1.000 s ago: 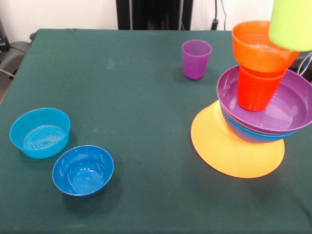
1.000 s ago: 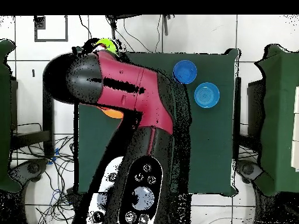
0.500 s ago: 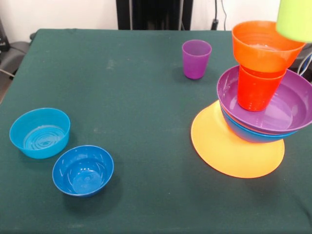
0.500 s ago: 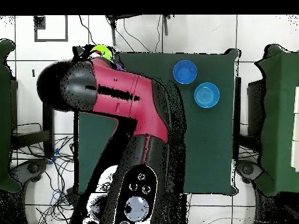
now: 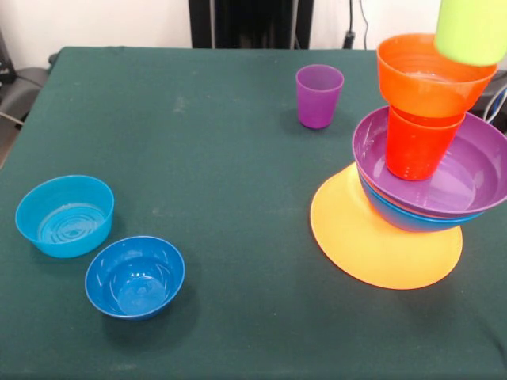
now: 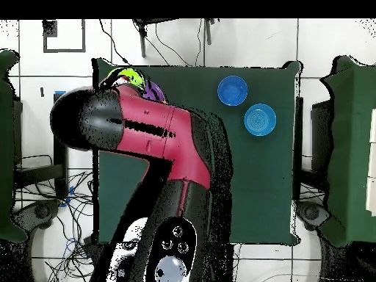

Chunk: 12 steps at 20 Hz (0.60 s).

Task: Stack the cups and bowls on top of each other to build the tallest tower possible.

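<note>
- Green worktop point(image 5: 198, 158): the tower point(image 5: 420, 158) near its right edge, lime green cup point(image 5: 471, 30) hanging above.
- Purple cup point(image 5: 319, 96) stands just beside the tower.
- Tool grips the lime green cup.

I see the lime green cup point(image 5: 472, 30) hanging at the top right, just above the orange bowl point(image 5: 432, 74) that tops the tower point(image 5: 420, 158). The purple cup point(image 5: 318, 96) stands alone on the table point(image 5: 198, 142). Two blue bowls sit near left: light blue bowl point(image 5: 65, 215), dark blue bowl point(image 5: 135, 276).
</note>
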Each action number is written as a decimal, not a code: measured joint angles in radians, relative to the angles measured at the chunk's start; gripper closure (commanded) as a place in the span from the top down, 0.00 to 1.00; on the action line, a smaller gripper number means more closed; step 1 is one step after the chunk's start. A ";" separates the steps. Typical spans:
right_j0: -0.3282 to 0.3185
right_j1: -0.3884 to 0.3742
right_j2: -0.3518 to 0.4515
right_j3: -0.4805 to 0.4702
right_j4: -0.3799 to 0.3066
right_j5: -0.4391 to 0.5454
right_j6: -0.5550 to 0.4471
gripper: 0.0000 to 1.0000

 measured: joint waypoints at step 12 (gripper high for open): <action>0.053 0.000 -0.029 0.053 0.000 -0.043 0.000 0.00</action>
